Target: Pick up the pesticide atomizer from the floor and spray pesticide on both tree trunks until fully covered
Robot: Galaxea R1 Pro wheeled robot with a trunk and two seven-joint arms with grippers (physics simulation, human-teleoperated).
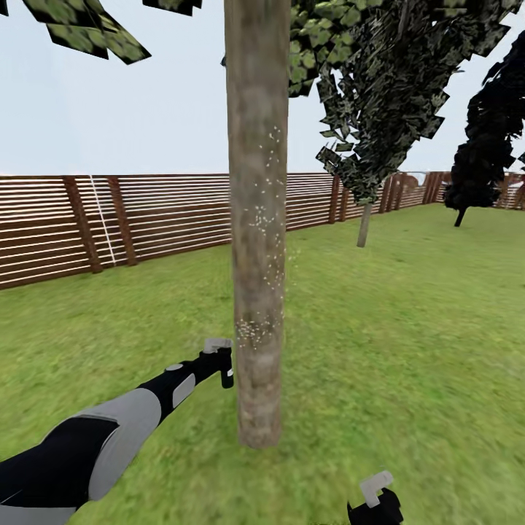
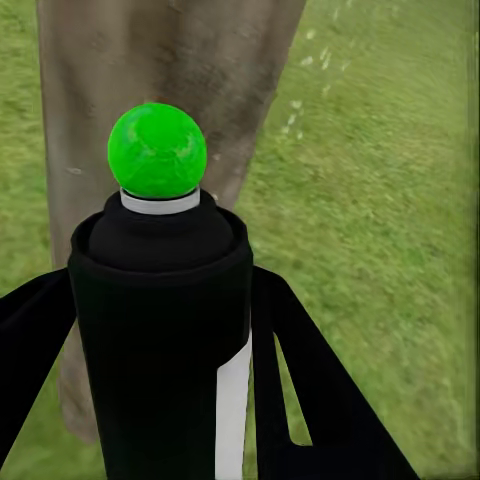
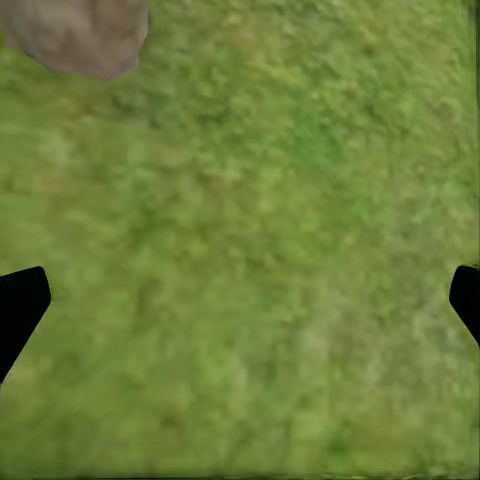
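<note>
Where the green lawn (image 1: 408, 350) spreads rough and mottled inside a brown horizontal-slat fence (image 1: 146, 219), stands a thick straight tree trunk (image 1: 257, 219), grey-brown, blotchy, cylindrical. Dotted over its bark: fine white specks of pesticide (image 1: 257, 332), densest in a low band, thinner higher up. Beyond, on the right, a second leafy tree (image 1: 379, 109) with a thin pale stem, and a dark cypress-like column (image 1: 488, 138) by the fence.

Reaching in from the lower left, the left arm (image 1: 109, 434), black and grey, smooth-shelled. Left gripper (image 1: 220, 361) closed around the pesticide atomizer (image 2: 160, 330), just beside the trunk at the level of the dense speck band. Seen from the left wrist: a dark matte cylindrical bottle with a pale grey collar and a glossy bright green ball on top, black fingers (image 2: 320, 400) pressed against its sides, trunk close behind. No readable writing or label.

Low at the right, the right gripper (image 3: 240, 300): spread wide, holding nothing, black fingertips (image 3: 20, 300) over bare grass.
</note>
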